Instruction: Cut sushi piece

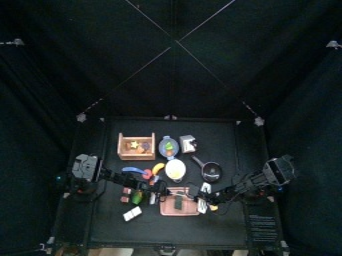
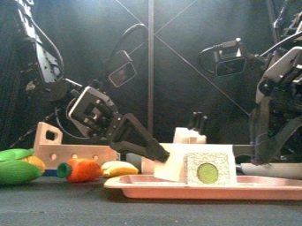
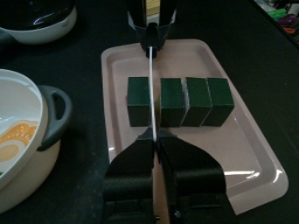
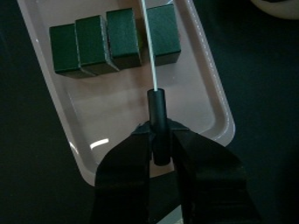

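Presently on the worktop, listed left to right

1. Toy produce, near left: a green vegetable [image 2: 14,168], an orange piece [image 2: 80,168] and a banana [image 2: 118,168], lying close together. Not involved.
2. Wooden box [image 2: 48,141], behind the produce. Not involved.
3. White pot [image 3: 30,140] with a grey handle, just behind the tray. Not involved.
4. Left claw [image 3: 156,153]: reaches in from the left, low over the tray's left end and in line with the blade. Whether it grips anything cannot be told from these views.
5. Pink tray [image 3: 251,166]: near the worktop's front edge, about the middle. Flat, with a shallow rim.
6. Sushi [image 3: 187,101]: a row of four dark green blocks, side by side, one end block slightly apart, across the tray's middle. The front view shows a pale end face with a green centre.
7. Knife [image 4: 155,101]: black handle, thin pale blade. The blade runs across the row at the gap between one end block and its neighbour.
8. Right claw [image 4: 156,131]: comes in from the right, clamped tight on the knife's handle.

Step in hand, as judged: parting the end block from the row.

Handling notes:
- Keep the blade upright and square to the row, so that the piece comes off even.
- Press straight down until the edge meets the tray.
- Avoid sideways push. The blocks look light and may slide or tip.
- Steadying from the left side would help, clear of the blade's edge
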